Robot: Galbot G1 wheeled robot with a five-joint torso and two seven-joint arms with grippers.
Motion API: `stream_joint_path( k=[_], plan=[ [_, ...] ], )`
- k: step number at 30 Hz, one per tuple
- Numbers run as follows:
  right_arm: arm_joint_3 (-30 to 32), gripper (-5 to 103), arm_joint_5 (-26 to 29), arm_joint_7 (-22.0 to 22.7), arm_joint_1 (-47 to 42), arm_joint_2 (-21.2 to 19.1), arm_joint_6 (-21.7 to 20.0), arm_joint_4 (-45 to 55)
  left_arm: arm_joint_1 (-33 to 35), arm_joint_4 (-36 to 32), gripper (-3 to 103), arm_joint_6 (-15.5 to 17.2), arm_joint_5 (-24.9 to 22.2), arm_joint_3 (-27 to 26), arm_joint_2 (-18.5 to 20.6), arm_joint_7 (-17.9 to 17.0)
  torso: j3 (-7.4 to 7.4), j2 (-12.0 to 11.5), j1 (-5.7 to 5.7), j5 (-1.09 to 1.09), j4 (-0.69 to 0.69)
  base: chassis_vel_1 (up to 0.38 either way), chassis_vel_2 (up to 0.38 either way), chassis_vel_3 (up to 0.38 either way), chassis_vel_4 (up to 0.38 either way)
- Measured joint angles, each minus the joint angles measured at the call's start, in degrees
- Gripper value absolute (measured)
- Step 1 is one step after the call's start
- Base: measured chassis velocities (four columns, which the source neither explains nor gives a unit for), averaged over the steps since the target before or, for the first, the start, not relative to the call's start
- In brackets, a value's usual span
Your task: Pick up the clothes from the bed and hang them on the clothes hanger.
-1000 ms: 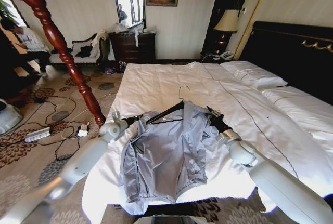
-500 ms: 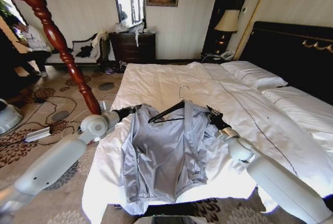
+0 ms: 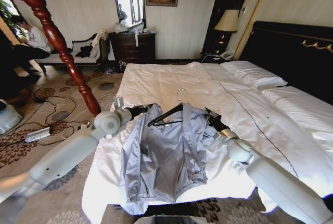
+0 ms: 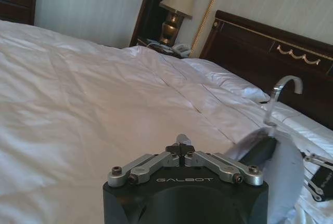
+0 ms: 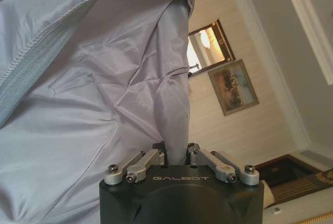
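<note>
Here the right pincer (image 5: 176, 154) clamps the clothes (image 3: 166, 156); the left pincer (image 4: 180, 150), seemingly together, grips their edge.

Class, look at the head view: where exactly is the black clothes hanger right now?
The clothes hanger sits near the middle of the bed, tucked into the collar of the grey jacket, between the left gripper and right gripper.

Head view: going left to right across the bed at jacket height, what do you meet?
Coat stand → left gripper → hanger → right gripper → pillow
</note>
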Motion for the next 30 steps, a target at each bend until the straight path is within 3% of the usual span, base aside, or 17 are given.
stream_joint_path(
  k=[8,16,30],
  plan=[
    [-2.8,15,0.2,-0.7,2.1,0.5,-1.0,-1.0,-1.0,1.6,0,0.0,2.3,2.3,-2.2,0.0,0.0,0.0,0.0,-0.01,0.01,0.0,0.0,0.0,0.0],
    [-4.2,15,1.3,-1.2,2.9,1.1,-2.8,-1.0,-5.7,4.4,0,-0.4,5.1,7.8,-8.7,-0.4,0.01,0.0,0.01,0.01,-0.02,0.0,0.0,0.0,0.0],
    [-3.8,15,4.7,-1.4,2.0,0.4,-4.7,3.3,-9.7,7.2,0,-1.4,9.3,12.6,-12.0,0.0,0.0,0.0,0.01,-0.01,0.0,0.0,0.0,0.0,0.0]
  ],
)
